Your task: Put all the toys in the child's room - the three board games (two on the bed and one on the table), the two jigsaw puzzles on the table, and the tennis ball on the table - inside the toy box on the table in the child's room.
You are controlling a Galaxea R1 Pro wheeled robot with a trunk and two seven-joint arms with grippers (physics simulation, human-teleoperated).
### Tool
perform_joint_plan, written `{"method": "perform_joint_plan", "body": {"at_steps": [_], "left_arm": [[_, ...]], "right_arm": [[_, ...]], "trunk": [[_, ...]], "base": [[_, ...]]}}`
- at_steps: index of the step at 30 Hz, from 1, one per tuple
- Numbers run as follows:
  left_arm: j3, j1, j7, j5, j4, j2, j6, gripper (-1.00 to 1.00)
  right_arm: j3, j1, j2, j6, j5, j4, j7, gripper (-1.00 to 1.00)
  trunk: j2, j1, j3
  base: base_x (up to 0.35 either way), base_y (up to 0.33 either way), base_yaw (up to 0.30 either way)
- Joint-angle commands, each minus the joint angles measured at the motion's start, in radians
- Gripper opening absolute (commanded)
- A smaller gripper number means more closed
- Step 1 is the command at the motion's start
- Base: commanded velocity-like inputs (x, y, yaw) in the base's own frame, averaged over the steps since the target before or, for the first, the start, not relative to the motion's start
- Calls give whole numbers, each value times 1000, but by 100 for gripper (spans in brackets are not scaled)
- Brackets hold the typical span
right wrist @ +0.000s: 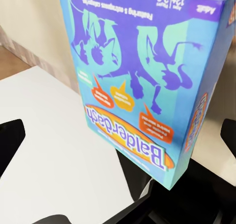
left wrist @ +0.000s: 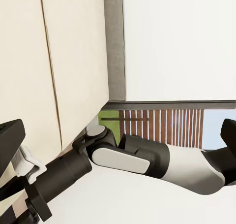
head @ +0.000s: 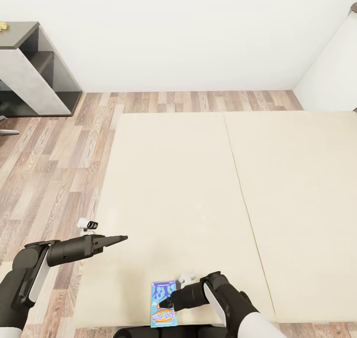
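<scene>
Spreading across the head view from centre out to three o'clock is the beige bed (head: 198, 189), and up at ten o'clock the dark-grey end of the table (head: 29, 65) stands against the white wall. Down at six o'clock a blue board game (head: 162, 303) is at the mattress edge with the right gripper (head: 166, 304) at it, though whether its jaws clasp the box I cannot tell. Over at eight o'clock the left gripper (head: 119, 238) hangs above the bed's edge, jaws wide open on nothing.

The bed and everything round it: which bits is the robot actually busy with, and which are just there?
Part of the job:
- blue board game
- bed beneath it
- right gripper at the game
- table

Just there:
- wood floor
- white wall
- left gripper, idle
</scene>
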Motion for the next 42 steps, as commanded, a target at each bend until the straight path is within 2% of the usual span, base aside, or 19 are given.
{"method": "perform_joint_plan", "body": {"at_steps": [1,23,42], "left_arm": [[0,0,-4,-1,0,0,11,100],[0,0,-4,0,0,1,11,100],[0,0,-4,-1,0,0,11,100]], "right_arm": [[3,0,-1,7,-10,-1,-3,100],[3,0,-2,4,-11,-2,-2,100],[3,0,-2,4,-11,-2,-2,100]], "trunk": [[-1,0,-1],[-1,0,-1],[-1,0,-1]], "base": [[0,0,0],[0,1,0],[-14,79,0]]}}
